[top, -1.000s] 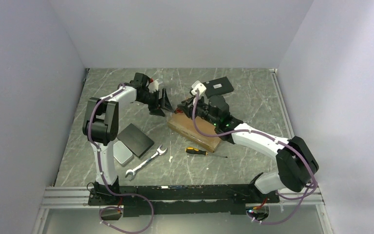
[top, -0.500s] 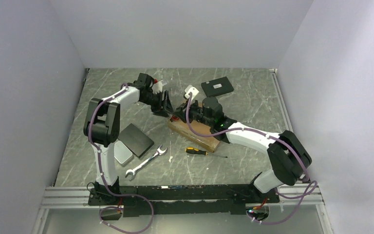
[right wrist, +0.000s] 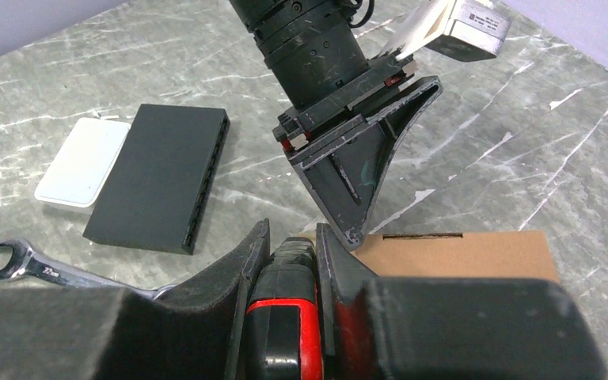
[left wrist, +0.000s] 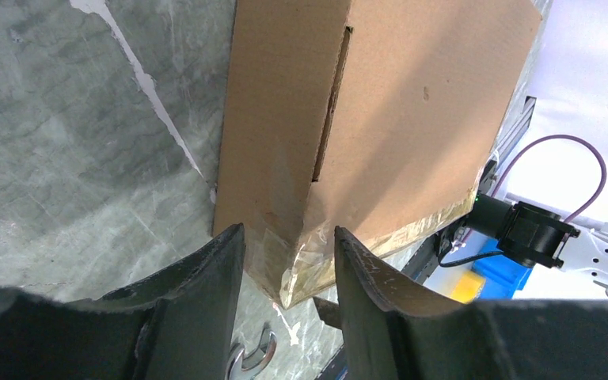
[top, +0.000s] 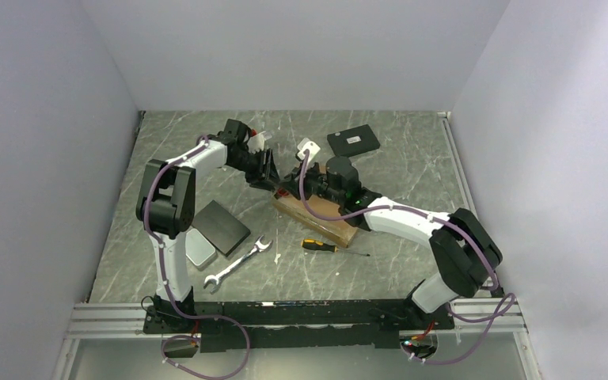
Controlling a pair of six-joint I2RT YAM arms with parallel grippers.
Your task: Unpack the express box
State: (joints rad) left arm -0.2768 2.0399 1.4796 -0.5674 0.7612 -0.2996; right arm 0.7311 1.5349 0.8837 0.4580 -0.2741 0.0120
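Left arm (top: 176, 198), right arm (top: 412, 222): white shells, black joints. Purple cables (top: 152, 198) looped alongside. Left gripper (left wrist: 289, 233): black wedge fingers (left wrist: 198, 309), scuffed. White camera block (top: 308, 148) on right wrist.

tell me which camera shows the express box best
Left wrist: the express box close up, slot and taped corner straddled by the left gripper. Top external shows it partly hidden under the right arm. Right wrist catches only a strip beyond the red-and-black tool in the right gripper.

I count on the bench (top: 412, 182) one flat brown cardboard box (top: 321, 218), one small black labelled box (top: 353, 142), one dark grey slab (top: 220, 227) and one pale flat tin (top: 197, 252). Also one steel spanner (top: 237, 264), one yellow-handled screwdriver (top: 323, 247) and one red-and-black tool (right wrist: 285, 317).
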